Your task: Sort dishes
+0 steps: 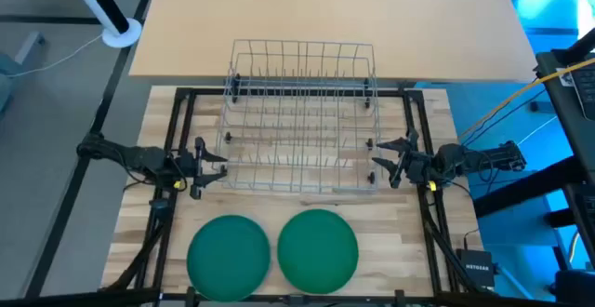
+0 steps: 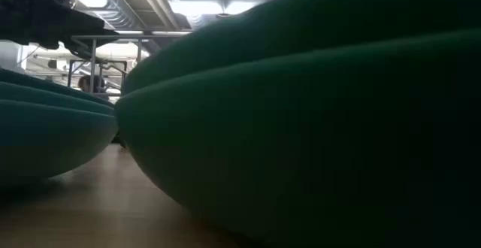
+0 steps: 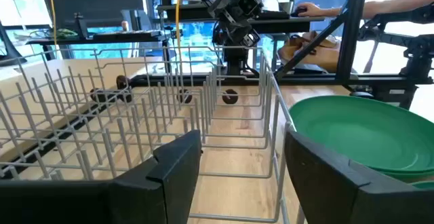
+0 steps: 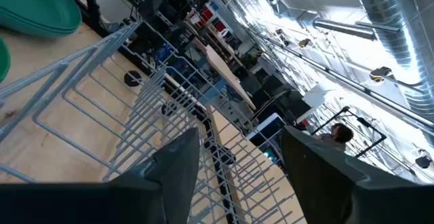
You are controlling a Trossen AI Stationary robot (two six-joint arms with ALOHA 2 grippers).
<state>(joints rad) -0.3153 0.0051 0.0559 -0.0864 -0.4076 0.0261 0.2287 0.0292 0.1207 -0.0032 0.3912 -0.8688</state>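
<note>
Two stacks of round green dishes lie flat on the wooden table near its front edge, the teal one [image 1: 229, 257] to the left and the greener one [image 1: 318, 250] to the right. In the low view they fill the picture [image 2: 316, 128]. Behind them stands a wire rack [image 1: 299, 121] with nothing in it. My left gripper [image 1: 221, 167] hovers open at the rack's left near corner. My right gripper [image 1: 379, 156] hovers open at its right near corner. Both point inward at the rack with nothing between their fingers [image 3: 176, 166] [image 4: 173, 159].
A black frame [image 1: 182, 140] runs along both sides of the wooden table top. A lighter desk [image 1: 325, 19] lies beyond the rack. People sit in the room behind: a hand at a desk [image 3: 312, 8] and a person [image 4: 337, 134].
</note>
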